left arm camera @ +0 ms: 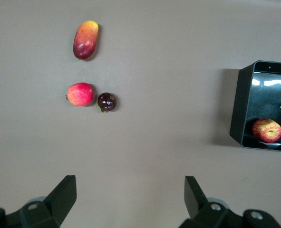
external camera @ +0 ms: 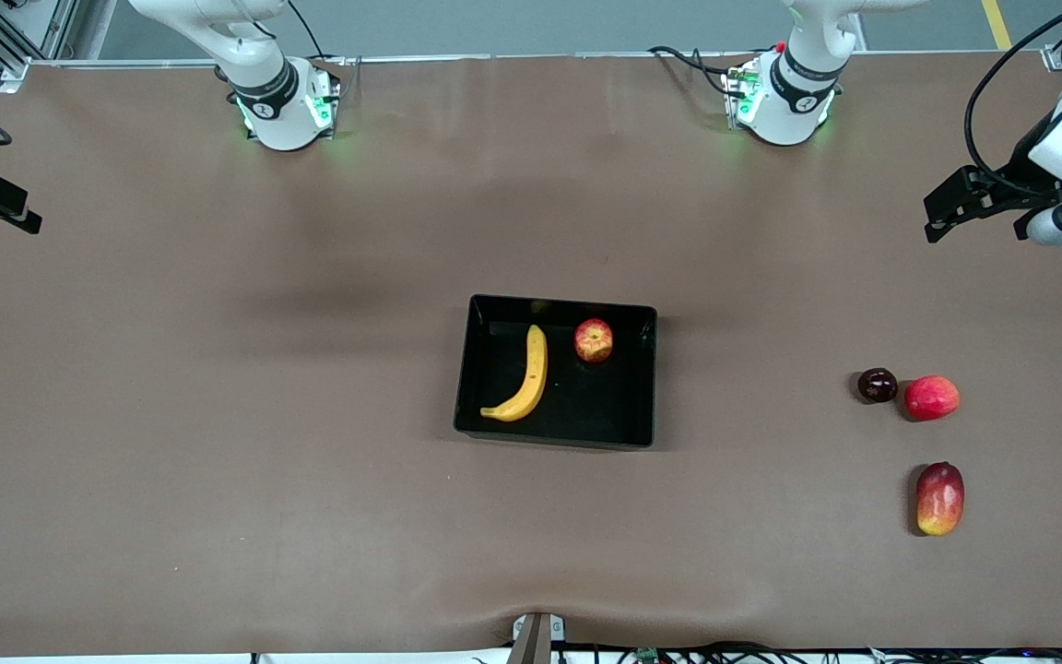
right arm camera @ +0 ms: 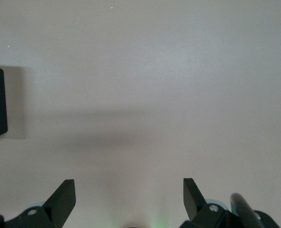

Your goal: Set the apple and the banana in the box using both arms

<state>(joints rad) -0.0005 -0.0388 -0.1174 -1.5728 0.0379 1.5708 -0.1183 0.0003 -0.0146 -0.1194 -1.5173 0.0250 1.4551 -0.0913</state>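
Apple [external camera: 594, 340] and banana [external camera: 525, 377] are both lying inside the box [external camera: 646, 378], which is sitting at the middle of the bench [external camera: 218, 415]. The apple is resting near the box's corner toward the left arm's end and farther from the front camera; the banana is lying beside it, apart from it, toward the right arm's end. Judging by this, the placing looks done and nothing seems left but for the arms to be waiting.

The left claw [left arm camera: 130, 199] is hanging empty with its fingers apart over bare bench at the left arm's end. The right claw [right arm camera: 129, 199] is likewise hanging empty with fingers apart over bare bench at the right arm's end.

A mango [external camera: 940, 498], a pink fruit [external camera: 932, 397] and a dark fruit [external camera: 878, 385] are lying untouched toward the left arm's end, well apart from the box
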